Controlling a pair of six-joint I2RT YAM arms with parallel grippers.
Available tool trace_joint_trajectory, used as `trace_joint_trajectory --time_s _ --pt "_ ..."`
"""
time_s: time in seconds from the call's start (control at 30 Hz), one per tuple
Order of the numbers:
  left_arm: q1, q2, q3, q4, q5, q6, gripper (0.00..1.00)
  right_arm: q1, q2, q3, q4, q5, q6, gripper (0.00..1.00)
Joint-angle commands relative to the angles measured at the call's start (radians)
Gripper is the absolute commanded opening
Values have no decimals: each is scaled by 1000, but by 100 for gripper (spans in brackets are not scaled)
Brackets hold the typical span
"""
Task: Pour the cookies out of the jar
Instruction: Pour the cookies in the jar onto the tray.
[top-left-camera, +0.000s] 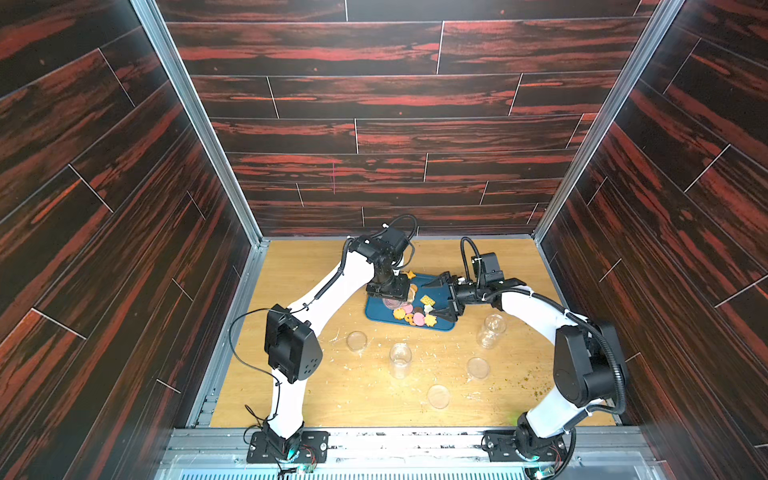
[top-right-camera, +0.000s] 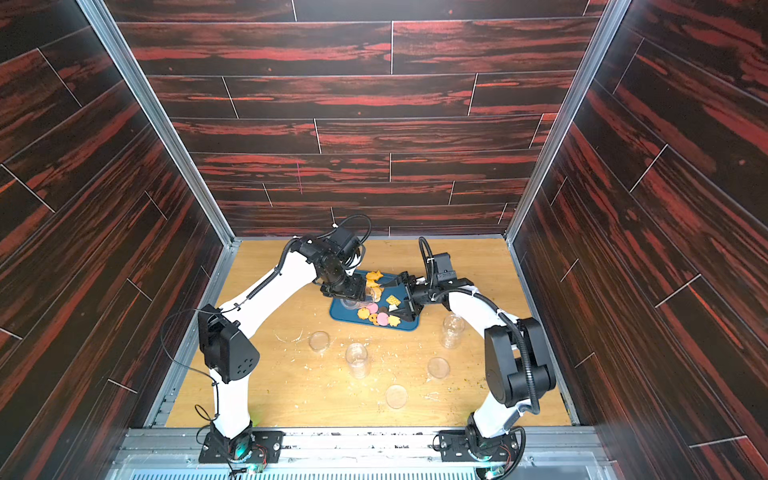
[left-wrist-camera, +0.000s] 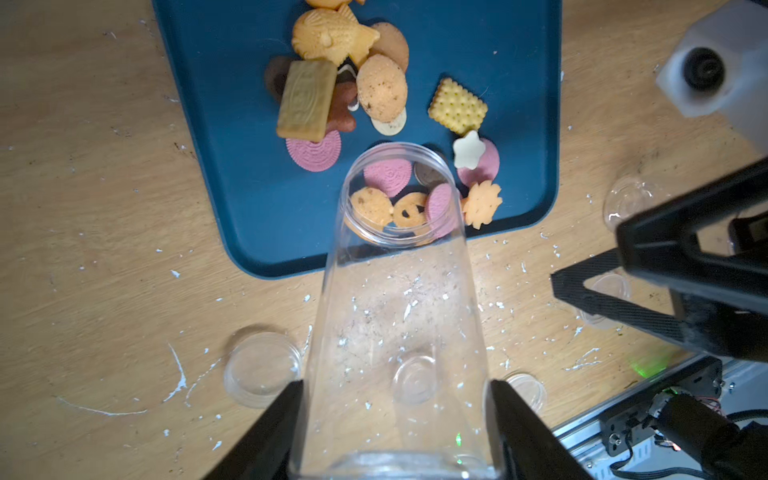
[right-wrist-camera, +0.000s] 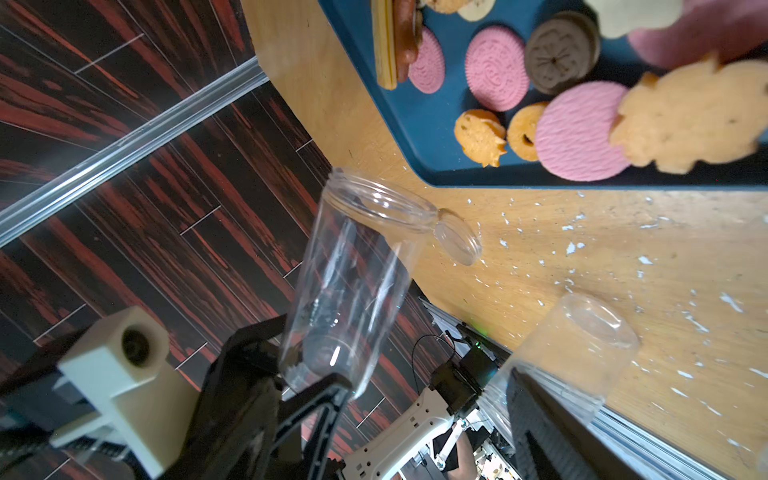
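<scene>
A clear plastic jar (left-wrist-camera: 395, 311) is tilted mouth-down over the near edge of the blue tray (left-wrist-camera: 232, 166), and my left gripper (left-wrist-camera: 395, 399) is shut on its base end. Only pale specks cling inside it. The cookies (left-wrist-camera: 345, 83) lie in loose heaps on the tray: pink rounds, a yellow square, a white star, brown and orange pieces. Both top views show the left gripper (top-left-camera: 388, 293) (top-right-camera: 347, 291) at the tray's left side. My right gripper (top-left-camera: 440, 299) (top-right-camera: 399, 300) stands open over the tray's right side, with nothing between its fingers (right-wrist-camera: 540, 428).
Two more clear jars (top-left-camera: 400, 359) (top-left-camera: 491, 330) stand upright on the wooden table in front of the tray. Three clear lids (top-left-camera: 356, 340) (top-left-camera: 478, 368) (top-left-camera: 438, 396) lie flat around them. Pale crumbs are scattered over the wood. Dark panelled walls close in three sides.
</scene>
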Motion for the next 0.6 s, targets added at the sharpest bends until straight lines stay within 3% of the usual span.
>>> trace_joint_trajectory --time_s 0.0,0.3,0.57 --pt "24 -100 -65 12 30 31 69 -16 -42 57 -124 30 -114 90" --pt "163 -367 -432 398 211 -100 69 -44 -57 309 -457 180 -456 90" --pt "190 -392 -473 496 367 -145 69 -71 -121 384 -533 225 -570 90"
